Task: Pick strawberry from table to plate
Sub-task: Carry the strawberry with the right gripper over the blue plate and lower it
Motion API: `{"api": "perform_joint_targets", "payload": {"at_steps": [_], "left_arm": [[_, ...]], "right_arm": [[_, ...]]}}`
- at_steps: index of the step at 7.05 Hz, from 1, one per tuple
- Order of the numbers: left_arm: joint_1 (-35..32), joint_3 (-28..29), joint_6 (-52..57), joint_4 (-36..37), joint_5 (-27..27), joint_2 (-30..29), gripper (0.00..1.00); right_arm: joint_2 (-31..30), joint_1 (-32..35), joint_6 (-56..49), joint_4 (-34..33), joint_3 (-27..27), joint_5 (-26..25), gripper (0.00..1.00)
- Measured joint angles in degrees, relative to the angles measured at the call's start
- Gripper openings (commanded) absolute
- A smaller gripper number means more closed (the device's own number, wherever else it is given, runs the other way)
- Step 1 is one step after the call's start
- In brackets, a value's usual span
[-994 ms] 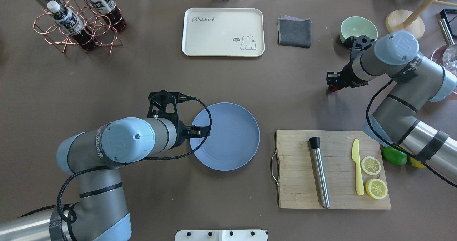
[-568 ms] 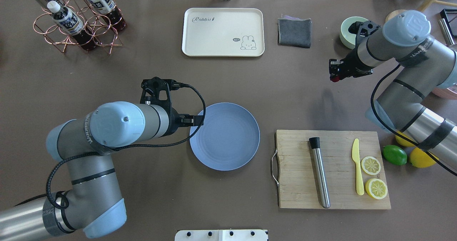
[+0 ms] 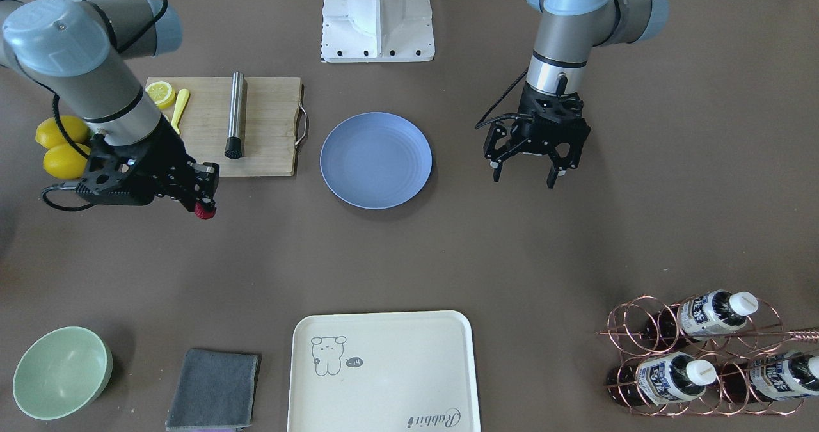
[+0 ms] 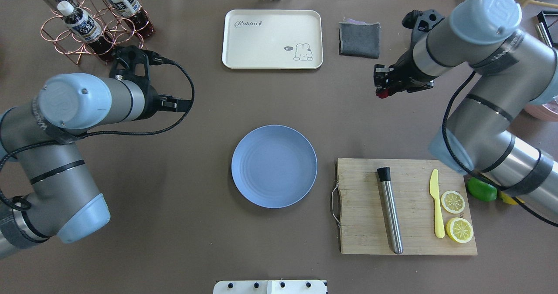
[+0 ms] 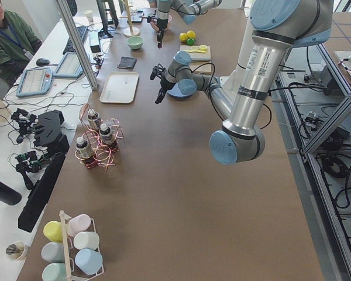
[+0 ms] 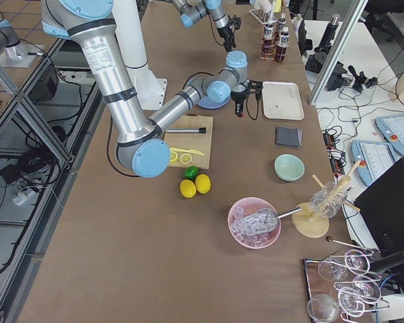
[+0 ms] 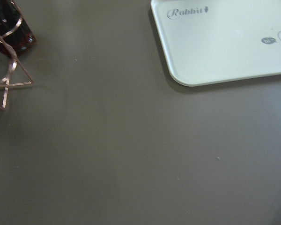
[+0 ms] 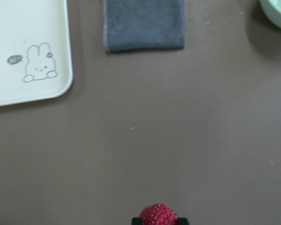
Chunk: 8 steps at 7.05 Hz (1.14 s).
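The small red strawberry hangs above the brown table, and my right gripper is shut on it. In the right wrist view the strawberry shows between the fingertips at the bottom edge. The front-facing view has the strawberry under the right gripper, left of the blue plate. The plate lies bare at the table's middle, nearer the robot and to the left of the berry. My left gripper stands open and holds nothing, off the plate's other side.
A cream tray and a grey cloth lie at the far side. A cutting board with a steel muddler, a yellow knife and lemon slices sits right of the plate. A bottle rack stands far left, a green bowl far right.
My right gripper has lifted the strawberry up off the table. My left arm has pulled back from the plate's edge to the left and further out, near the bottle rack.
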Motion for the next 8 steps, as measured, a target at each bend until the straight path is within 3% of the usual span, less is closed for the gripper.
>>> {"api": "perform_joint_targets", "payload": {"at_steps": [2, 4, 6, 8], "left_arm": [[-4.0, -1.5, 2.2, -0.5, 3.0, 2.6, 0.98], [-9.0, -0.6, 2.5, -0.6, 2.4, 3.8, 0.98], [-15.7, 0.4, 2.7, -0.2, -6.2, 7.5, 0.97], [-20.5, 0.8, 7.7, 0.0, -14.3, 13.9, 0.98]], "right_arm": [[5.8, -9.2, 5.6, -2.8, 0.9, -8.3, 0.0], [13.3, -17.7, 7.0, -8.5, -0.4, -15.0, 0.0], [17.5, -23.6, 7.3, -9.5, -3.7, -19.1, 0.0], [19.3, -24.7, 6.3, -7.8, -8.3, -20.4, 0.0]]}}
